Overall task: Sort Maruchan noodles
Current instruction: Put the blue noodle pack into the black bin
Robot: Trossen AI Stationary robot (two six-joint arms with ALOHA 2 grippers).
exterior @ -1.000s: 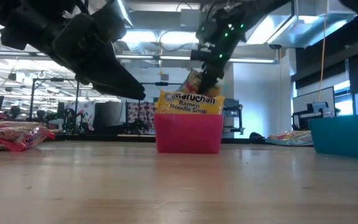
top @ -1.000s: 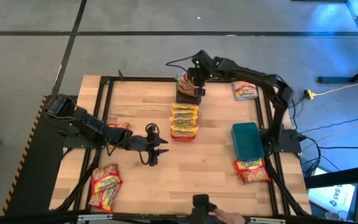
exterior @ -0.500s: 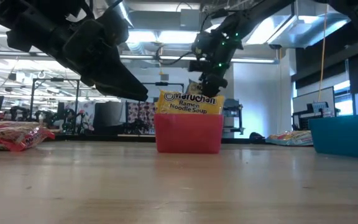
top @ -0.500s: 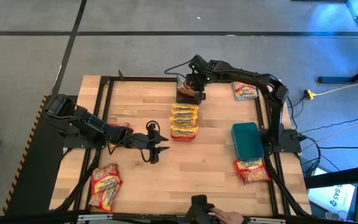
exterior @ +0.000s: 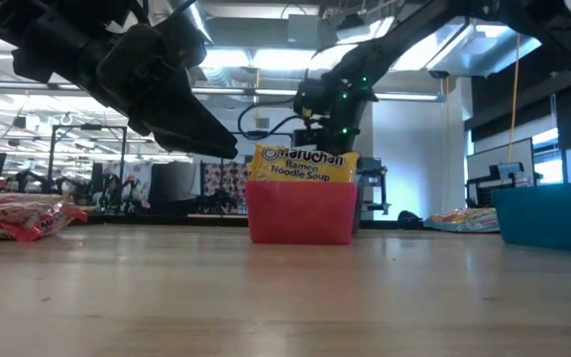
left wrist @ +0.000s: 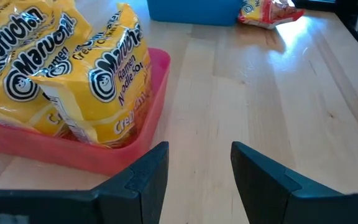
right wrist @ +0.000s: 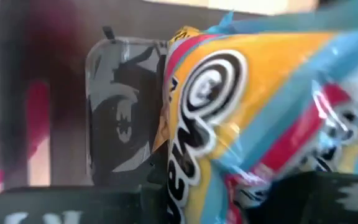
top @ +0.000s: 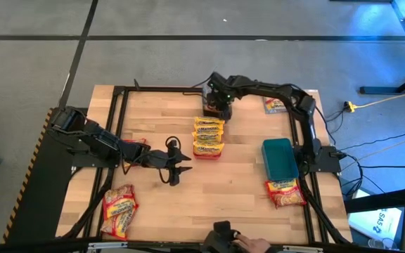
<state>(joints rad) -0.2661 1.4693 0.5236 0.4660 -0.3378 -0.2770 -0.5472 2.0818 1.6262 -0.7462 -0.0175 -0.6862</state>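
The right gripper is reaching over the grey bin at upper centre of the high view, pinching a blue-marked noodle packet between its fingers. Directly below it, the red bin is holding yellow packets. The left gripper is hovering left of centre, jaws spread and empty. The teal bin is sitting at right, with loose packets above and below it. More packets are lying at lower left.

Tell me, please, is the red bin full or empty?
Full: the red bin holds yellow Maruchan packets standing above its rim.
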